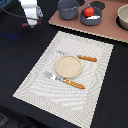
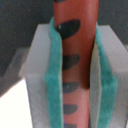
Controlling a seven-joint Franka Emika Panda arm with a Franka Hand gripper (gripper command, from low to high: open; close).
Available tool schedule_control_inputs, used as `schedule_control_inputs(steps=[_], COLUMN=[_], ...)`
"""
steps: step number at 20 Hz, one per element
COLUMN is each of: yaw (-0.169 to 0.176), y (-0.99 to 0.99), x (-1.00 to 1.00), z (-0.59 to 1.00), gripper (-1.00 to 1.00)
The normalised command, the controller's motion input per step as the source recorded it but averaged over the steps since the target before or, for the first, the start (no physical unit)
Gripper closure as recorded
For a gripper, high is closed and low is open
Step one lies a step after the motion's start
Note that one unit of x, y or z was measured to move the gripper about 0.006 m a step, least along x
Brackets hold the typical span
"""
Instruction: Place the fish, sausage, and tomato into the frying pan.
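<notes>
My gripper hangs over the dark table at the exterior view's upper left, well to the left of the frying pan. In the wrist view the gripper is shut on the sausage, a reddish rod with dark marks, clamped between the green pads. The grey-blue pan sits on the brown board and holds the red tomato. A small pale bit lies beside the tomato in the pan; I cannot tell whether it is the fish.
A taller dark grey pot stands left of the pan on the board. A beige bowl is at the exterior view's right edge. A striped placemat carries a round beige plate, a fork and a knife.
</notes>
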Motion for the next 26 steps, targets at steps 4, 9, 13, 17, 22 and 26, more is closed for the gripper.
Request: schedule_control_inputs(steps=[4,9,13,17,22,26], yaw=[0.000,0.000,0.000,0.000,-0.022,-0.029], y=[0.17,0.16,0.12,0.10,0.08,0.12], x=[1.00,1.00,1.00,1.00,1.00,1.00], z=[1.00,1.00,1.00,0.97,0.71,0.50], gripper=[1.00,1.00,1.00,1.00,1.00,1.00])
